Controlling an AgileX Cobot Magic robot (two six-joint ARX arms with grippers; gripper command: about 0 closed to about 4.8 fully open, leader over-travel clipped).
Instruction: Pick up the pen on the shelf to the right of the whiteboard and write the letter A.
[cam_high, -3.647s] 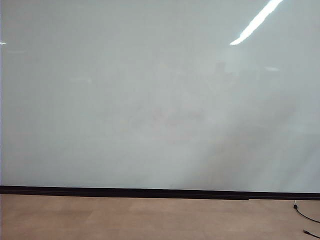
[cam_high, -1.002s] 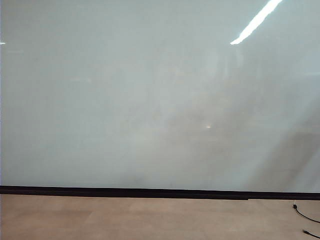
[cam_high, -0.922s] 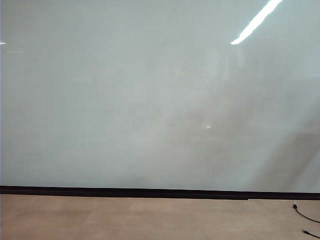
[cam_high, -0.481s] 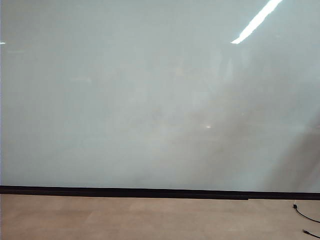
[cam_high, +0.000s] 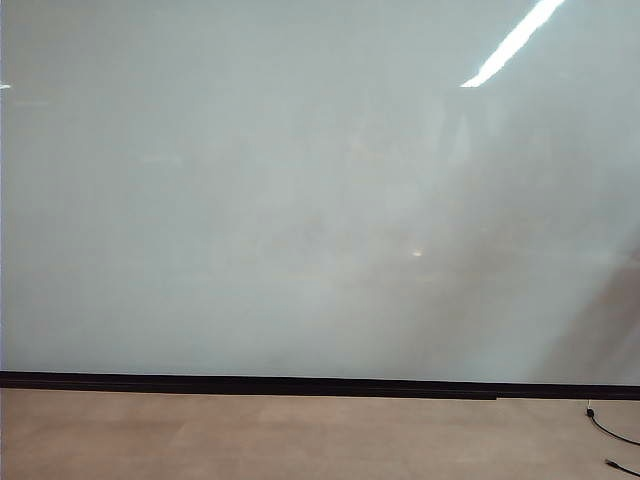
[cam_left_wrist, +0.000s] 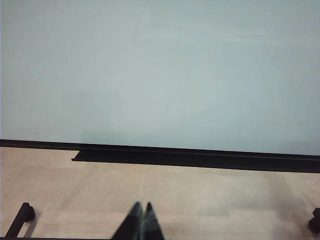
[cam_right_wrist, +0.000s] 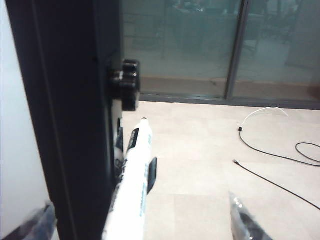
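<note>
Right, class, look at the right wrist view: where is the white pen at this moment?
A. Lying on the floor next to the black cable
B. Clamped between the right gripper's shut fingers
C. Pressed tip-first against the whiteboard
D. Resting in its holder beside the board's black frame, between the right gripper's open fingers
D: the pen sits by the black frame, and the right gripper has its fingers spread wide on either side, not touching it.

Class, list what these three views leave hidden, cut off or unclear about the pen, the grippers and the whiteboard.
- pen: right wrist view's edge cuts off its near end.
- right gripper: open, its fingertips partly out of frame beside the pen; absent from the exterior view.
- left gripper: shut, only its tips show.
- whiteboard: glare; no writing discernible.
</note>
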